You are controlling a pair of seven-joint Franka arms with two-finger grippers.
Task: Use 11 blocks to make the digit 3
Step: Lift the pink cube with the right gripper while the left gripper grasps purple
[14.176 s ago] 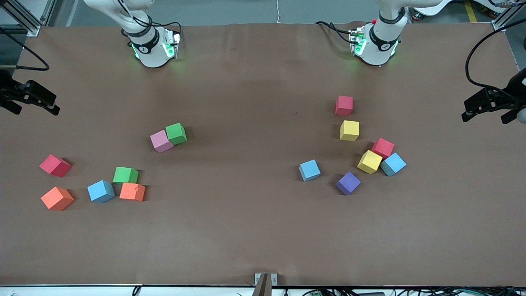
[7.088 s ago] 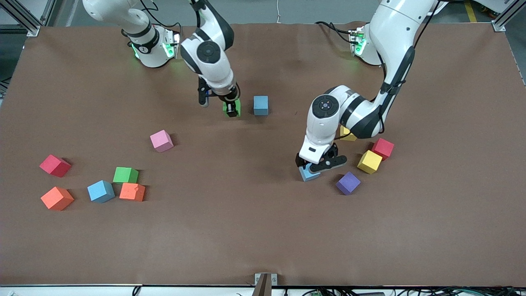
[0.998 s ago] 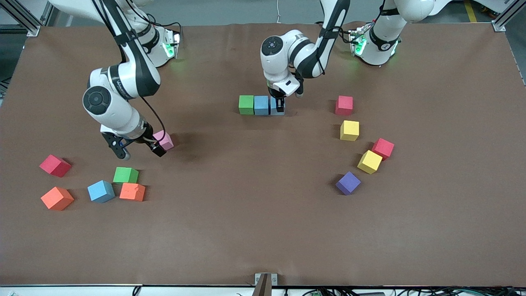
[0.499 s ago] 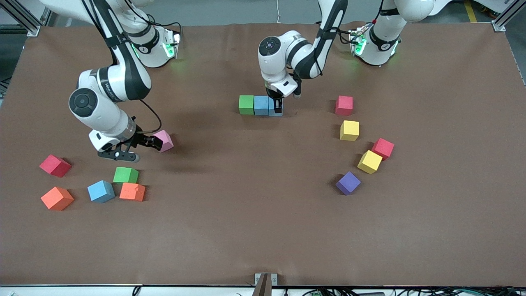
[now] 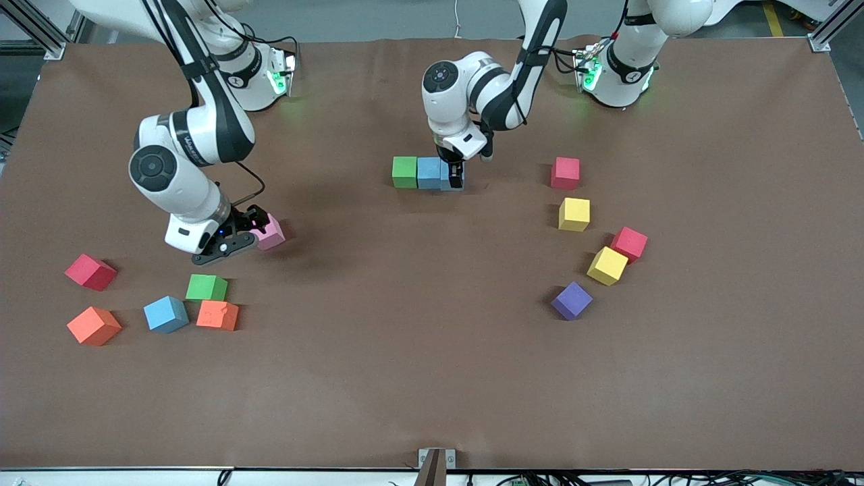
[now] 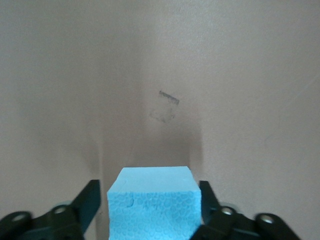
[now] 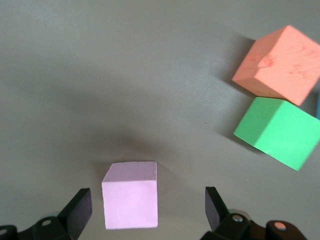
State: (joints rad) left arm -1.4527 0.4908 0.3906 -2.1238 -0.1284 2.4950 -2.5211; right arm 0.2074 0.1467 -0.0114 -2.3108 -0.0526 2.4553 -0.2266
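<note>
Mid-tabletop, toward the edge where the arm bases stand: a short row of three blocks, touching side by side. In order from the right arm's end: green block, blue block, second blue block.

Down on that second blue block: left claw, one finger on each side of the cube. Fingers parted only a little wider than the cube, with a thin gap on one side in the left wrist view. Cube flat on the tabletop, not lifted.

Low over the pink block: right claw, spread wide. Pink cube between the fingers with clear space on both sides, untouched, resting on the tabletop.

Loose toward the right arm's end, nearer the front edge than the pink one:
- red cube
- green cube
- light blue cube
- orange cube, just beside the green one
- second orange cube

Loose toward the left arm's end:
- red one, level with the row
- yellow one, just nearer the front edge
- another red, touching another yellow
- purple cube, nearest the front edge of that group
</note>
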